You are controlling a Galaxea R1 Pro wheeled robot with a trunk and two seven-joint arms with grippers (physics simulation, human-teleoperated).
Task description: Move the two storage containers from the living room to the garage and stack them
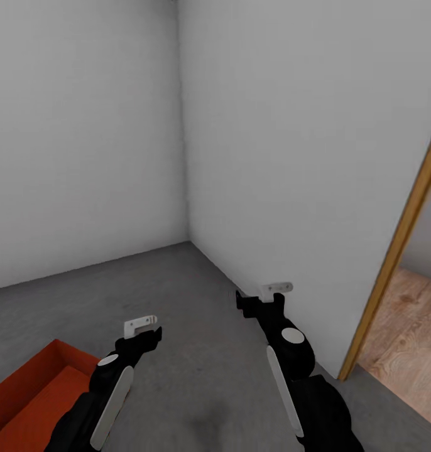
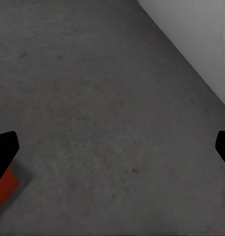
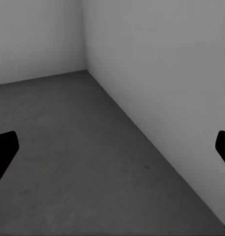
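I am in the garage, facing a corner of its plain white walls (image 1: 83, 157). One orange-red storage container (image 1: 33, 395) sits on the grey concrete floor (image 1: 196, 301) at the lower left, cut by the picture's edge; its corner (image 2: 4, 189) also shows in the left wrist view. My left gripper (image 1: 142, 325) hangs open and empty just right of the container, above bare floor (image 2: 112, 147). My right gripper (image 1: 275, 290) is open and empty too, close to the right-hand wall (image 3: 112, 147).
A wood-framed doorway (image 1: 398, 251) opens at the right, with light wood plank floor (image 1: 410, 339) beyond it; I cannot tell whether that is the living room. The right wall (image 1: 303, 157) runs close beside my right arm.
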